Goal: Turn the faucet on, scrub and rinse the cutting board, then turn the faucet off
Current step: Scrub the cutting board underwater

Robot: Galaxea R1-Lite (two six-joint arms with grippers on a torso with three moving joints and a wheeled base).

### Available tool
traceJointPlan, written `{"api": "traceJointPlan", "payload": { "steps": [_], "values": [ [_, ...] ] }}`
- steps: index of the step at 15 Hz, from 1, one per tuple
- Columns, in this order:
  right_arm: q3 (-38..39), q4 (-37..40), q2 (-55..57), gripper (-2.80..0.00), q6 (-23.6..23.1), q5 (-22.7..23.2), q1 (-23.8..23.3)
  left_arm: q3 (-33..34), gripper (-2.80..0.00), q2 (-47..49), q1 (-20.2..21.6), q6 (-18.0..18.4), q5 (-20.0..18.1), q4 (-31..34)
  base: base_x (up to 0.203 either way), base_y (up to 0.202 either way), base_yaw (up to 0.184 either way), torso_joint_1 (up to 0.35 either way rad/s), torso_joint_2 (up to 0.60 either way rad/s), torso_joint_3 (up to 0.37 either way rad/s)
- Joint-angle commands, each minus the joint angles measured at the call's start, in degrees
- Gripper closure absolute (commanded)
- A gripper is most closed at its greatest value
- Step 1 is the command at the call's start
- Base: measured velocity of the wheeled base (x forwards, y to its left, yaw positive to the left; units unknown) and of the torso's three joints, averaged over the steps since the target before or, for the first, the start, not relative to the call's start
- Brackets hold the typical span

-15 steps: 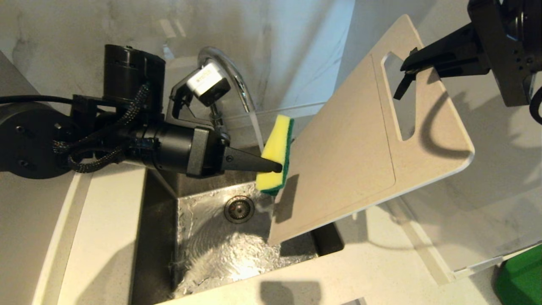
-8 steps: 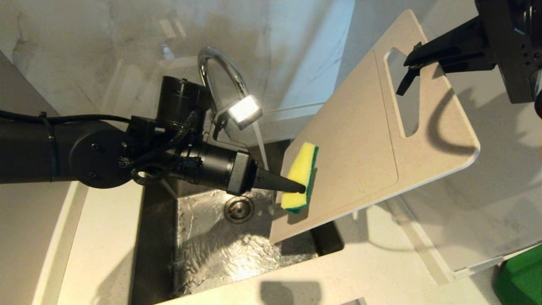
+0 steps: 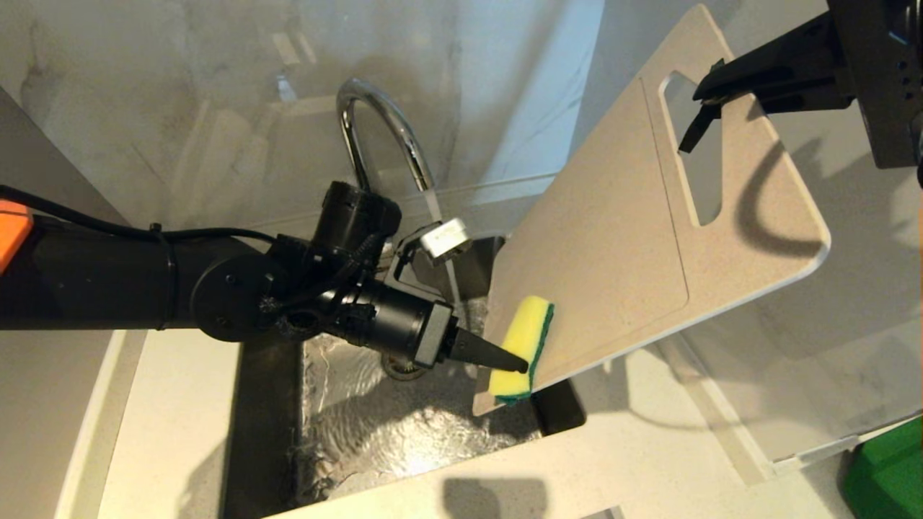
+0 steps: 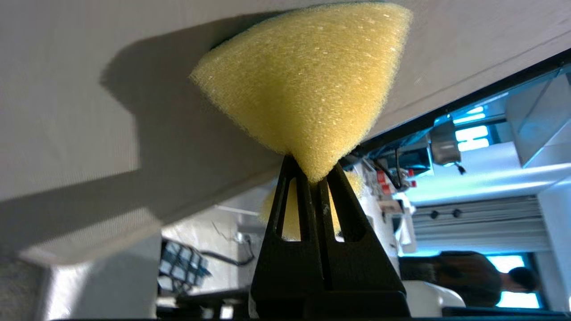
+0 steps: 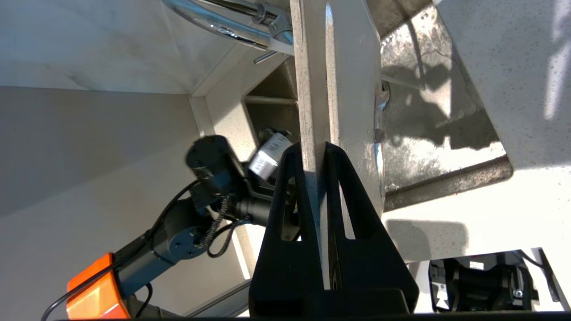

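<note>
The cream-beige cutting board (image 3: pixel 620 238) hangs tilted over the sink, its slot handle end up at the right. My right gripper (image 3: pixel 710 86) is shut on that end beside the slot; the board's edge (image 5: pixel 312 89) runs between its fingers. My left gripper (image 3: pixel 520 365) is shut on a yellow-green sponge (image 3: pixel 525 346) pressed against the board's lower corner. The sponge (image 4: pixel 308 84) bulges against the board face (image 4: pixel 67 111). The chrome faucet (image 3: pixel 378 122) arches behind, and a thin stream of water (image 3: pixel 448 267) falls from it into the sink.
The steel sink (image 3: pixel 375 425) has rippling water and a round drain partly hidden by my left gripper. Pale countertop (image 3: pixel 173 404) borders it on the left and front. A clear panel stands right of the sink, and a green object (image 3: pixel 887 476) sits at the lower right corner.
My left gripper has carried the sponge down and right along the board, from its upper left edge to the lower corner. The board has shifted slightly up and right.
</note>
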Motion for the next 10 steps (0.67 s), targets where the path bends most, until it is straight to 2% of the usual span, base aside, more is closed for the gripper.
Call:
{"api": "traceJointPlan", "payload": {
  "steps": [1,6,10],
  "values": [
    [0.0,0.2,-0.3,0.0,0.3,0.1,-0.1,2.3,0.0,-0.5,0.3,0.0,-0.3,0.7,0.0,0.0,0.0,0.0,0.0,0.0],
    [0.0,0.2,-0.2,0.0,0.3,0.1,0.0,16.0,0.0,-4.9,4.6,0.3,-0.2,-1.7,0.0,0.0,0.0,0.0,0.0,0.0],
    [0.0,0.2,-0.2,0.0,0.3,0.2,0.0,27.0,0.0,-5.8,8.1,0.8,1.0,-11.5,0.0,0.0,0.0,0.0,0.0,0.0]
  ]
}}
